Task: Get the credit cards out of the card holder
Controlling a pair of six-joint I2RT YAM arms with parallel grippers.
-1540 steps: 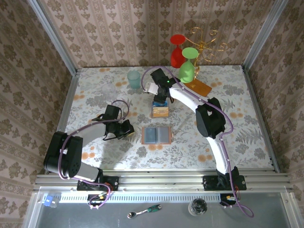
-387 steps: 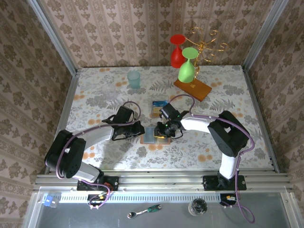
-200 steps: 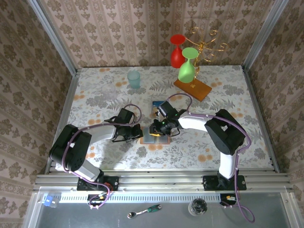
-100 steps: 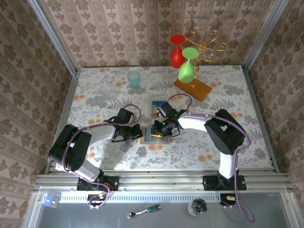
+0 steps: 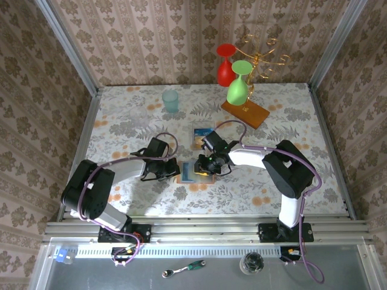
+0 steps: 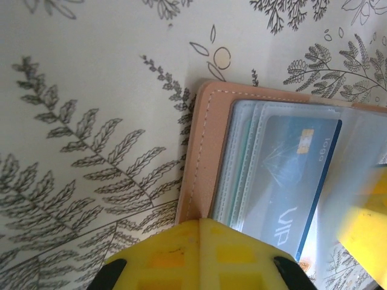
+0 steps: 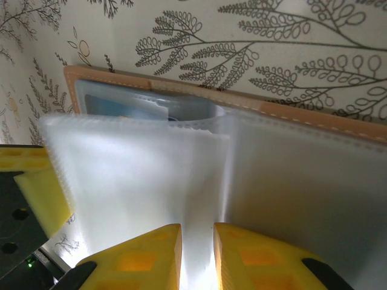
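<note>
The tan card holder (image 5: 188, 173) lies open at mid-table. My left gripper (image 5: 176, 170) is shut, its joined tips (image 6: 201, 221) pressing on the holder's tan left edge (image 6: 202, 151). A blue card marked VIP (image 6: 296, 169) sits in a clear sleeve beside them. My right gripper (image 5: 205, 165) is over the holder's right half. Its jaws (image 7: 196, 232) stand a sliver apart with a lifted clear sleeve (image 7: 139, 181) running between them. A blue card (image 7: 121, 107) shows under that sleeve. Two credit cards (image 5: 204, 136), teal and orange-tan, lie just behind the holder.
A teal cup (image 5: 171, 100) stands at the back left. At the back right a wooden base (image 5: 245, 113) carries a gold rack (image 5: 261, 51) with a green glass (image 5: 238, 87) and a red glass (image 5: 225, 66). Metal frame rails edge the table.
Several seconds ago my right gripper was back at the loose cards and my left stood off the holder. Both are now at the holder, and the right has shifted slightly right in the last second.
</note>
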